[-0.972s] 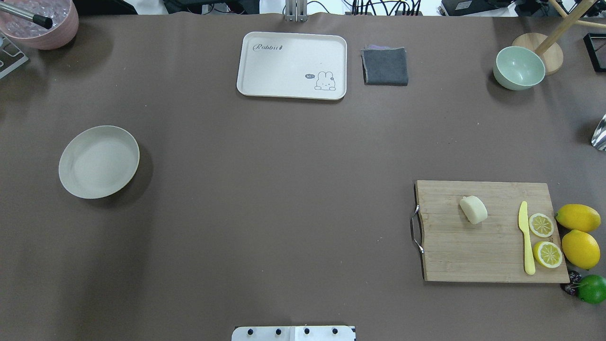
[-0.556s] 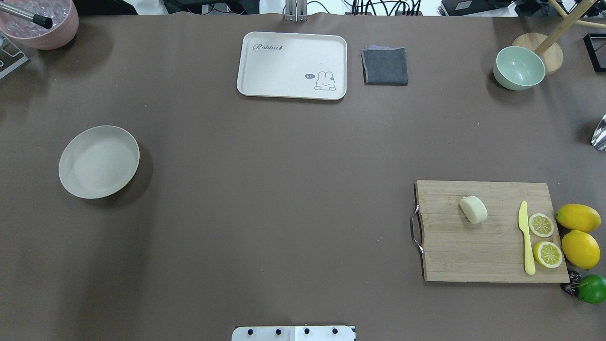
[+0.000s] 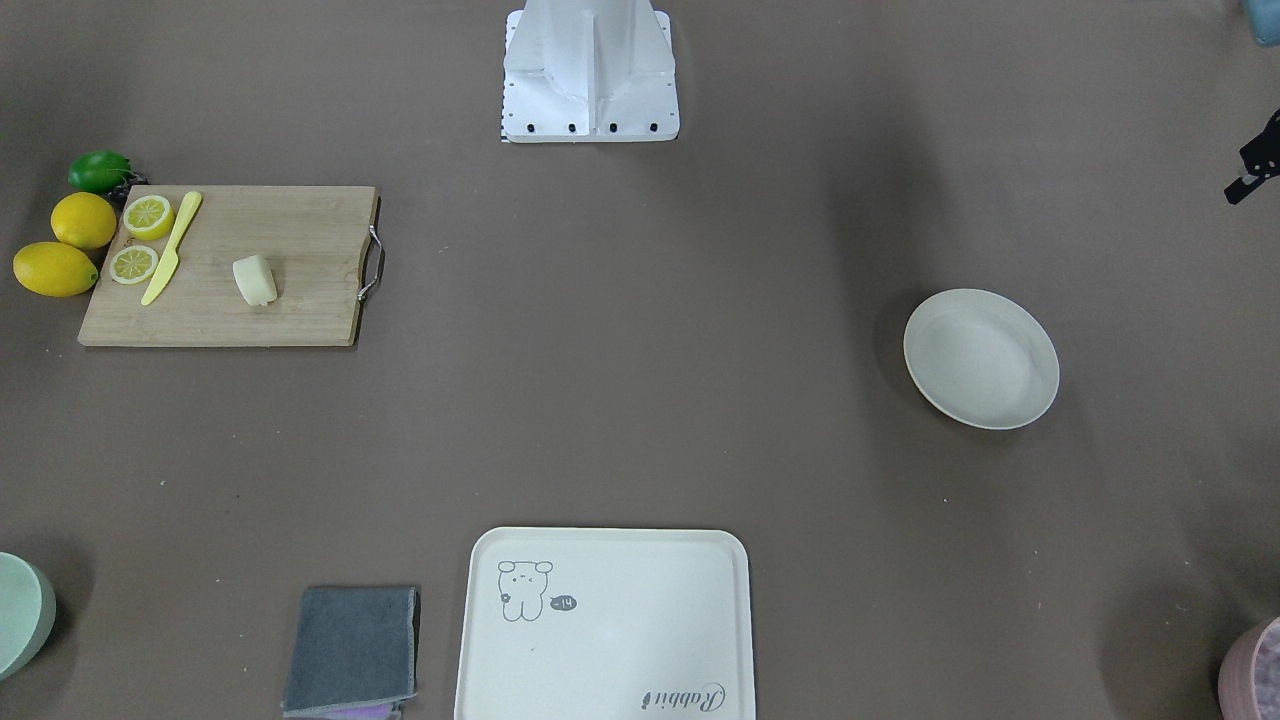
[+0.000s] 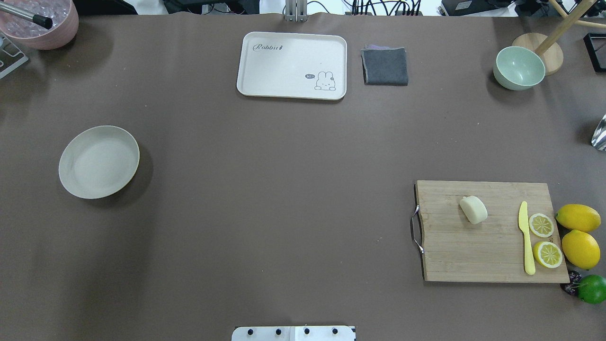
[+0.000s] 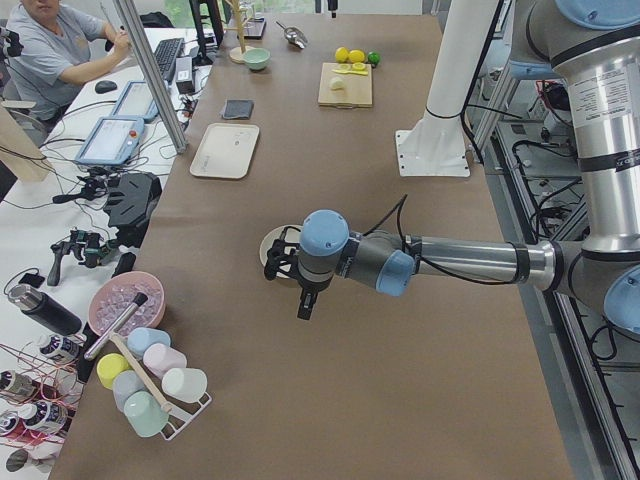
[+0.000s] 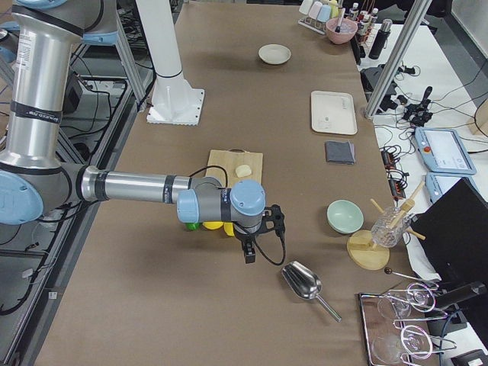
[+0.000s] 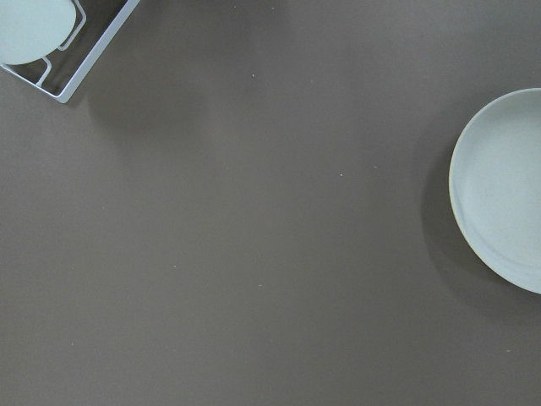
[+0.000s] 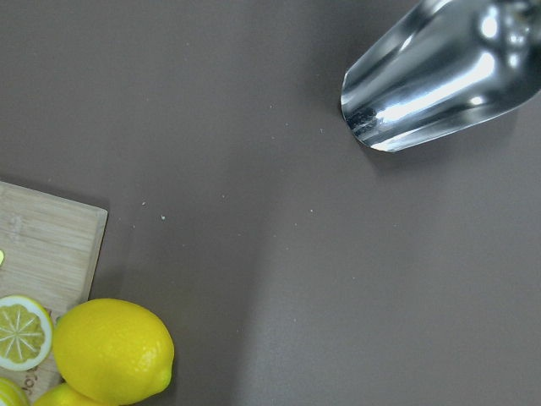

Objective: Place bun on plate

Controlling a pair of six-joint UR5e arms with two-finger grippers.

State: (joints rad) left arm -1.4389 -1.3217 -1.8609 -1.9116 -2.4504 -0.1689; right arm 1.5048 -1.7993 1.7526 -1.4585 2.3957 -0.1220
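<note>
The bun [image 4: 473, 210] is a small cream block lying on the wooden cutting board [image 4: 473, 251] at the table's right; it also shows as the bun [image 3: 254, 280]. The empty off-white plate [image 4: 99, 162] sits far to the left, and the left wrist view catches the plate [image 7: 499, 190] at its right edge. My left gripper [image 5: 303, 300] hangs above the table just beside the plate. My right gripper [image 6: 248, 252] hovers past the lemons, near a metal scoop [image 8: 439, 76]. Both grippers show only in the side views, and both are open.
On the board lie a yellow knife [image 4: 525, 237] and two lemon halves [image 4: 541, 225]; whole lemons [image 4: 578, 218] and a lime [image 4: 592, 289] sit beside it. A cream tray [image 4: 292, 65], grey cloth [image 4: 385, 66], green bowl [image 4: 519, 67] and pink bowl [image 4: 42, 26] line the far edge.
</note>
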